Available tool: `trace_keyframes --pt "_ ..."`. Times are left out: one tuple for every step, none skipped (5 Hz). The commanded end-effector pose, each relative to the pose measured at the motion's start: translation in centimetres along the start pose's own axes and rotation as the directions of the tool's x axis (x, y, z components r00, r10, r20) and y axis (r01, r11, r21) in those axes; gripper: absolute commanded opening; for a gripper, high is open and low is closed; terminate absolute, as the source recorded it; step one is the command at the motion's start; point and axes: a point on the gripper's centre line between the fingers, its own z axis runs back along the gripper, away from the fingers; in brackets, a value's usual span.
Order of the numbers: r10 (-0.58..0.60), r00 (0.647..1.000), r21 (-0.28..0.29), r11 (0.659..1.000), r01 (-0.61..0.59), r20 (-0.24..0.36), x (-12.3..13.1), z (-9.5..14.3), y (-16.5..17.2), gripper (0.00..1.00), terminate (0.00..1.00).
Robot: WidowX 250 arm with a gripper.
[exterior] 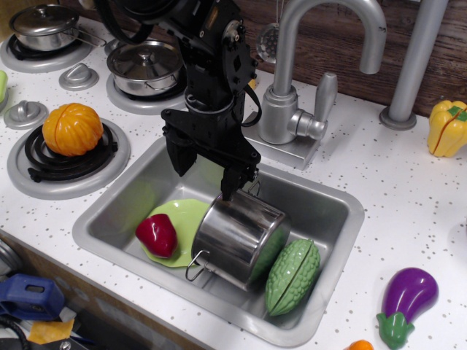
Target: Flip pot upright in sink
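The shiny steel pot (237, 237) lies tilted in the grey sink (332, 211), its lower edge on a light green plate (182, 219) and its side against a green gourd (293, 275). One wire loop handle (195, 266) sticks out at its lower left edge. I cannot tell which end is the open one. My black gripper (206, 175) hangs over the back of the sink, just above the pot. Its jaws stand apart. The right fingertip (230, 186) touches the pot's upper edge, and the left fingertip (179, 162) is free.
A red pepper (157, 235) sits on the plate at the pot's left. The faucet (292, 109) stands right behind the gripper. Two lidded pots (144, 69) and an orange pumpkin (71, 129) sit on burners at left. An eggplant (407, 295) and a yellow pepper (446, 127) lie at right.
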Motion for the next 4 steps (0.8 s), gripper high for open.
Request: trace_keyframes --pt "0.0 1.0 0.0 1.0 0.0 0.0 0.0 0.0 0.0 1.0 0.0" --pt "0.019 1.0 -0.067 0.998 -0.019 -0.002 0.0 -0.2 -0.3 1.0 0.0" --pt "0.058 0.998 -0.186 0.981 -0.061 -0.017 -0.2 -0.5 -0.6 1.0 0.0" --pt "0.088 0.996 -0.309 0.947 -0.089 -0.02 -0.3 -1.2 -1.1 1.0 0.0"
